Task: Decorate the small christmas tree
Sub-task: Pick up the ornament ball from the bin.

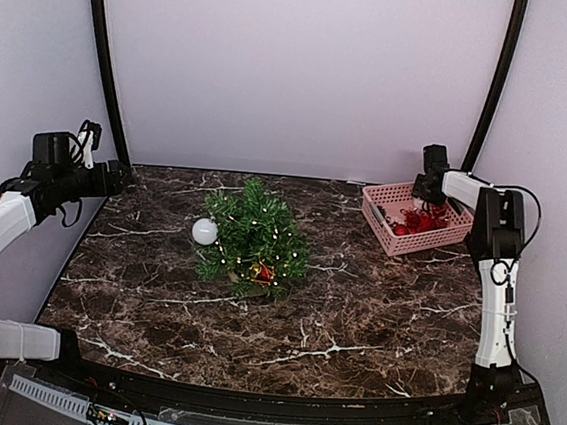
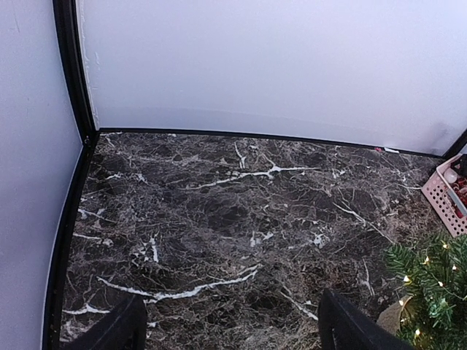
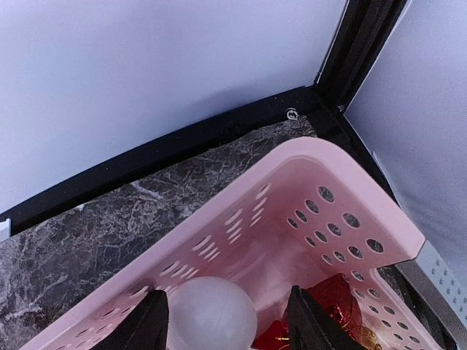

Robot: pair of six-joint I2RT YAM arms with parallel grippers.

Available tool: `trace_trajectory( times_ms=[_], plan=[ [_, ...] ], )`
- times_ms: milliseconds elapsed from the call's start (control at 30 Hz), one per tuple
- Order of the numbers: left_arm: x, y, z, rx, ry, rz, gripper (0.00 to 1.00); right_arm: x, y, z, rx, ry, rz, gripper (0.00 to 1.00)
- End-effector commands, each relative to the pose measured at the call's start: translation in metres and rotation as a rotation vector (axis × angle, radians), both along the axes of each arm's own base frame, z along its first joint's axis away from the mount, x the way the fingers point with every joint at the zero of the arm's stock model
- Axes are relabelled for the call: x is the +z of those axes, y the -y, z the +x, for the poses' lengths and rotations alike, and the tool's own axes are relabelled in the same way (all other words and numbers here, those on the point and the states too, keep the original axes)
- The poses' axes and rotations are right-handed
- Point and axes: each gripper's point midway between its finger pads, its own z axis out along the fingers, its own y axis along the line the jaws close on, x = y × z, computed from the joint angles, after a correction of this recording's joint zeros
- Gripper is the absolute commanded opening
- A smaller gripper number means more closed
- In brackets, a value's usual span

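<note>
The small christmas tree (image 1: pixel 254 235) stands left of the table's middle, lit with tiny white lights. A white ball (image 1: pixel 204 231) hangs on its left side and a red ornament (image 1: pixel 263 271) sits low at its front. The tree's edge shows in the left wrist view (image 2: pixel 434 292). My left gripper (image 1: pixel 116 178) is open and empty (image 2: pixel 230 335) above the far left corner. My right gripper (image 1: pixel 428 191) is open inside the pink basket (image 3: pixel 321 182). A white ball (image 3: pixel 211 313) lies between its fingers, against the left finger (image 3: pixel 146 324), with a gap to the right one.
The pink basket (image 1: pixel 415 220) sits at the far right corner and holds red ornaments (image 3: pixel 336 306). Black frame posts stand in both back corners, with white walls behind. The dark marble table (image 1: pixel 353 320) stretches in front of the tree.
</note>
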Motion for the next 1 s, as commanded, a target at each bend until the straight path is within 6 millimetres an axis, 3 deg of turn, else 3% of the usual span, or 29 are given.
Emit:
trace_trajectory(
  times_ms=[0,433,833,967],
  plan=[
    [0.006,0.002,0.002,-0.016,0.028,-0.006,0.83,-0.002,0.006,0.006,-0.03,-0.007,0.023,0.57],
    [0.007,0.004,0.002,-0.023,0.03,-0.014,0.83,-0.016,-0.016,0.01,0.119,-0.047,0.101,0.55],
    [0.007,0.004,0.002,-0.026,0.03,-0.013,0.83,-0.02,-0.017,0.013,0.131,-0.063,0.117,0.5],
    [0.008,0.005,0.001,-0.03,0.032,-0.015,0.83,-0.022,-0.017,0.013,0.134,-0.068,0.12,0.54]
  ],
)
